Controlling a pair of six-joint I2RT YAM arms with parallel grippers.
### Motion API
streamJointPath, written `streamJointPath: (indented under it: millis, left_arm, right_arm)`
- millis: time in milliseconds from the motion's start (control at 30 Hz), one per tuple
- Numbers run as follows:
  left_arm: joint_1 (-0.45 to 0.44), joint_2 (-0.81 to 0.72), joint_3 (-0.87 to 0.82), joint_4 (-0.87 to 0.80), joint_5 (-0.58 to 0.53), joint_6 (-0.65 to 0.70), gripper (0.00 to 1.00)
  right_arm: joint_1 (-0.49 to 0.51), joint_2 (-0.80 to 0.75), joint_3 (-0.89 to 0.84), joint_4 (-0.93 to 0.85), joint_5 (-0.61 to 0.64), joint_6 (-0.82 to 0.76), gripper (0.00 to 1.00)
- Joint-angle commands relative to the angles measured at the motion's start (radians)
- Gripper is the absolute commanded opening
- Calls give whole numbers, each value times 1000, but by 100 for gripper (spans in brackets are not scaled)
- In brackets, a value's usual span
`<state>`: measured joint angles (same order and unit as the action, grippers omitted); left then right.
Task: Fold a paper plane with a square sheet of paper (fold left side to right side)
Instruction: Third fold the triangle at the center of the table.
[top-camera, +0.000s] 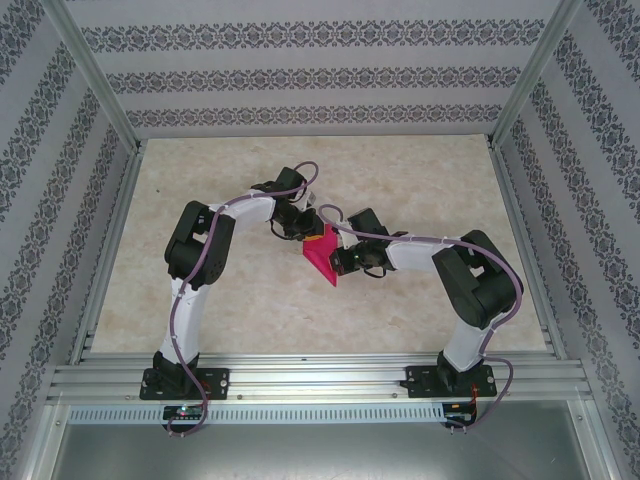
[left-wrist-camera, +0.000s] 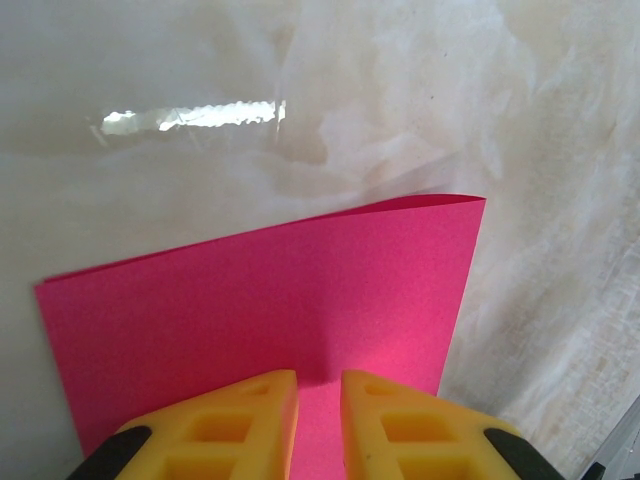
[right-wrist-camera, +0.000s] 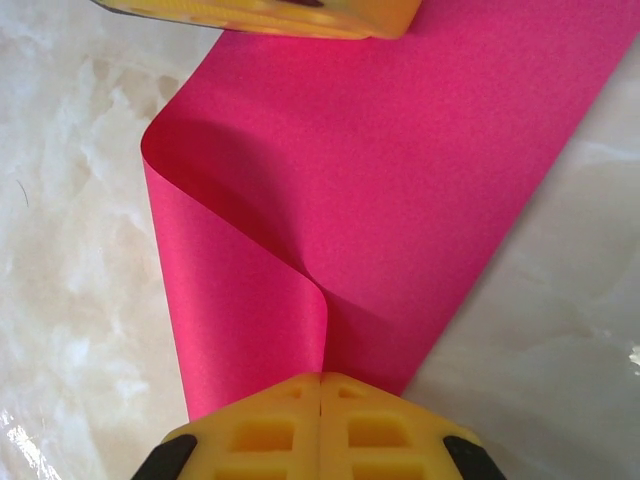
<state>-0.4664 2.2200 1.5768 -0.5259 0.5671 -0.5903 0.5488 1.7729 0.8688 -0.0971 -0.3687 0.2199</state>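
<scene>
The square sheet of paper (top-camera: 322, 258) is magenta-pink and lies mid-table between both arms, one side curled over in a soft loop. In the right wrist view my right gripper (right-wrist-camera: 321, 378) is shut on the near edge of the sheet (right-wrist-camera: 400, 150), pinching the curled layer against the lower one. From the left wrist view my left gripper (left-wrist-camera: 320, 378) hangs over the sheet (left-wrist-camera: 270, 290), its yellow fingers a narrow gap apart with pink showing through. Both left fingers are well short of the sheet's far edge. From above, the left gripper (top-camera: 306, 232) and right gripper (top-camera: 340, 264) flank the paper. The paper plane is not yet made.
The marble-patterned tabletop (top-camera: 420, 190) spreads on all sides of the paper. Aluminium frame rails (top-camera: 320, 372) run along the near edge by the arm bases. Patterned walls close off the back and both sides.
</scene>
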Motion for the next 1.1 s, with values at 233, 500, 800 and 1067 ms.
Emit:
streamJointPath:
  millis: [233, 500, 800, 1067]
  left_arm:
    - [-23, 60, -6, -45, -41, 24, 22]
    - [-25, 63, -6, -43, -41, 25, 22]
    - [-26, 62, -5, -43, -40, 24, 22]
    - [-26, 65, -8, -43, -41, 26, 22]
  right_arm:
    - [-15, 22, 39, -13, 19, 17, 3]
    - [-19, 30, 48, -21, 25, 21, 3]
    - [-18, 30, 25, -24, 26, 22, 3]
    - [-19, 8, 11, -22, 37, 26, 4]
